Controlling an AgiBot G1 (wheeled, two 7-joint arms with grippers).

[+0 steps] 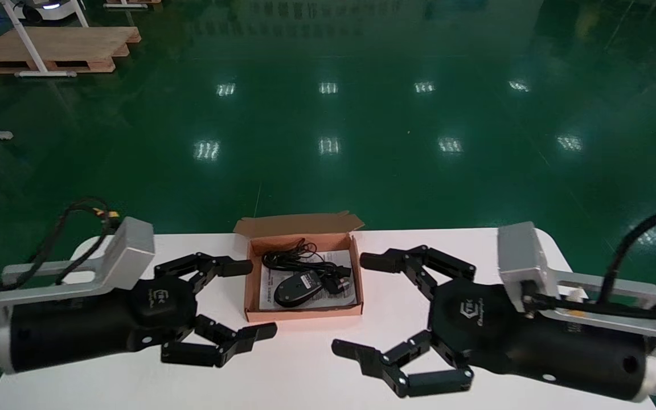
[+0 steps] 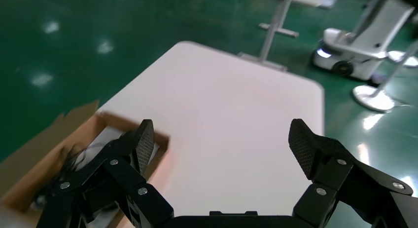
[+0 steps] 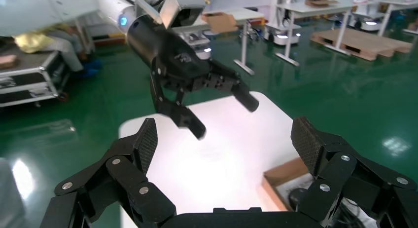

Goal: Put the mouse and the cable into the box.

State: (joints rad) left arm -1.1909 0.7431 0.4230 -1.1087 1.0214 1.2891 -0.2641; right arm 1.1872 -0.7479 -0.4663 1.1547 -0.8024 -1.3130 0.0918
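A shallow brown cardboard box [image 1: 303, 310] lies open at the middle of the white table [image 1: 305, 370], its lid flap folded back. Inside it, on a printed sheet, rest a black mouse [image 1: 296, 288] and its coiled black cable [image 1: 299, 262]. My left gripper [image 1: 248, 299] hovers open just left of the box, nothing between its fingers. My right gripper [image 1: 353, 304] hovers open just right of the box, also empty. In the left wrist view the box corner [image 2: 98, 120] shows beside one finger. In the right wrist view the box corner [image 3: 281, 174] and the left gripper [image 3: 224, 112] are visible.
The table's far edge lies just behind the box, with green floor beyond. A wooden pallet [image 1: 49, 48] and white table legs stand far back left. Other robots and tables [image 3: 296, 11] appear in the wrist views' background.
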